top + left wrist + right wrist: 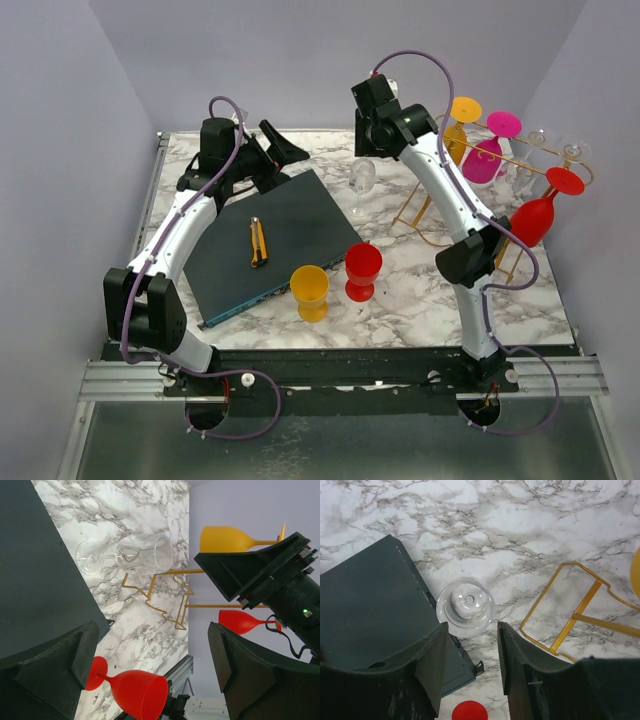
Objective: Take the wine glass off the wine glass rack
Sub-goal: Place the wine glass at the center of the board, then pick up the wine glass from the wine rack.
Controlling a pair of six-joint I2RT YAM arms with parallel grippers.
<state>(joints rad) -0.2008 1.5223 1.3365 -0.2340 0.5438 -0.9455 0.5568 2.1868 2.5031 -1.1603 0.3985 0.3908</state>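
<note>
Marble bench from above: the clear wine glass stood upright on its foot, off the wine glass rack and just beside the right corner of a dark board. The gold rack sat to the right of it, with a yellow glass, a magenta glass and a red glass hanging from it. My right tool hung above the wine glass. My left tool was over the board's far corner. A yellow-and-black knife lay on the board. A yellow goblet and a red goblet stood close together on the marble by the board's near right edge.

From my left wrist, that tool's fingers were spread wide with nothing between them. Beyond them the wine glass showed side-on on the marble, the rack's wire legs past it.

From my right wrist, the fingers were likewise well apart and held nothing. I looked straight down into the bowl of the wine glass, which stood just past the fingertips. It was close against the board's edge and apart from the rack's gold leg.
</note>
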